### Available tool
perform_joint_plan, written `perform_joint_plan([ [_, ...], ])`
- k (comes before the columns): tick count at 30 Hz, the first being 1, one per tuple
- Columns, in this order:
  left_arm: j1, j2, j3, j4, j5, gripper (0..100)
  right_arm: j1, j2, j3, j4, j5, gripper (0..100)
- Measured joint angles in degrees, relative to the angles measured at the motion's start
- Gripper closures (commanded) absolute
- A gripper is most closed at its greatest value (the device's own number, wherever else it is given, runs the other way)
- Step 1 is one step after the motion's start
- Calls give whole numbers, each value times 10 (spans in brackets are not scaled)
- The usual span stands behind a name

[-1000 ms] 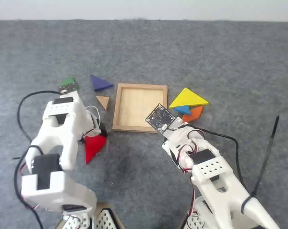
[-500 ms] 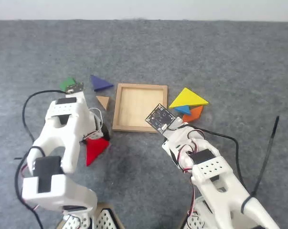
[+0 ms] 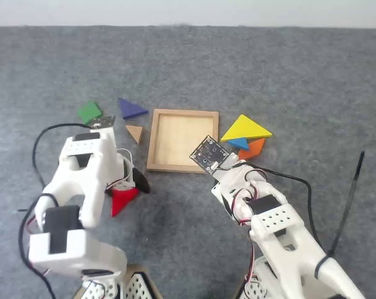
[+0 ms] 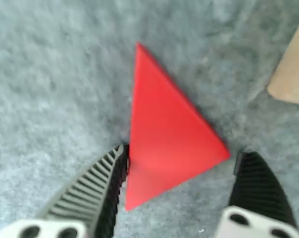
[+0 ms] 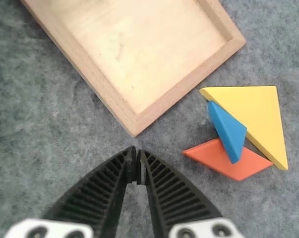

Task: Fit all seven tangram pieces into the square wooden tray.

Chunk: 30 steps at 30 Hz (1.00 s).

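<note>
Red triangle (image 4: 164,139), thin, stiff and probably light, lies flat on the grey mat (image 4: 50,74) near the wooden tray (image 4: 293,74) corner, between the left gripper (image 4: 184,157)'s spread jaws, best pinched across 2 edges, while the right gripper (image 5: 138,163) sits closed and empty.

The tray (image 3: 151,142) sits mid-table with a raised rim all round. On its right the yellow triangle (image 3: 245,128), blue triangle (image 3: 239,142) and orange piece (image 3: 255,149) overlap in one clump near the rim, so it's a narrow gap there. On the left, the tan triangle (image 3: 135,132) sits just beside the rim, with the purple triangle (image 3: 131,109) and green piece (image 3: 89,112) farther out. Open carpet (image 3: 237,68) runs across the far side. The near side is crowded: the right gripper (image 5: 138,154) is pinched closed off the near right corner, and the left gripper (image 4: 181,166) is spread around the red triangle (image 3: 122,198) near-left.
</note>
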Motion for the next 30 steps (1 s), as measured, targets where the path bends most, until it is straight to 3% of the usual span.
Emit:
perform_joint_plan([
  [15, -6, 5, -17, 12, -1, 742, -1, 0, 0, 0, 0, 990],
  [24, -5, -178, 95, -38, 4, 742, -1, 0, 0, 0, 0, 990],
  [30, 1, -316, 90, 30, 11, 742, -1, 0, 0, 0, 0, 990],
])
